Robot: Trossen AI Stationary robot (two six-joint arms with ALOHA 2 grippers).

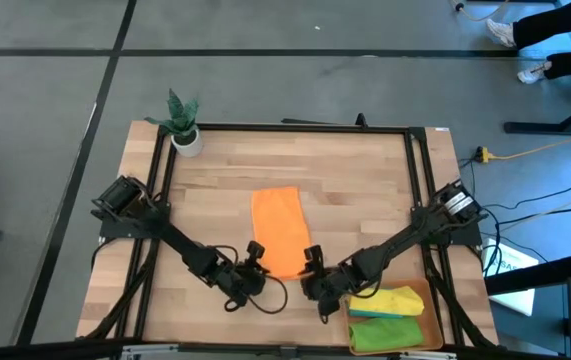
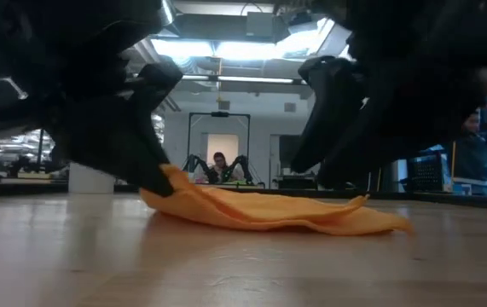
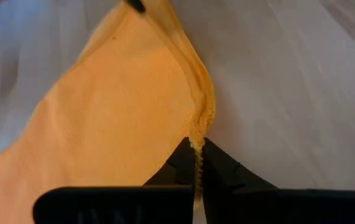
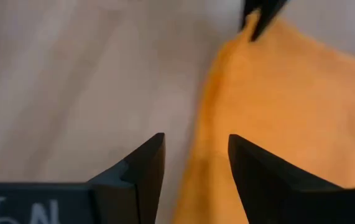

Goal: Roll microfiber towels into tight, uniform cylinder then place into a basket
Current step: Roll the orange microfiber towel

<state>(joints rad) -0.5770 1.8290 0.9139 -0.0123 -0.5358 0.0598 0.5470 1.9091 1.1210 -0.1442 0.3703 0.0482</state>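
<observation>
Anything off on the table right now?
Nothing stands out. Orange towel lies flat mid-table; left gripper is shut on its near corner, right gripper open at the other. Folded towels sit in the basket.

Both arms are dark, nearly black, built of slim jointed links. The left arm (image 1: 170, 235) shows at the left of the high view, the right arm (image 1: 405, 240) at the right. Thin black cables loop beside each wrist. Pointed, wedge-shaped fingers (image 4: 143, 168) fill the lower frame, with white handwritten marks at the lower left corner.
</observation>
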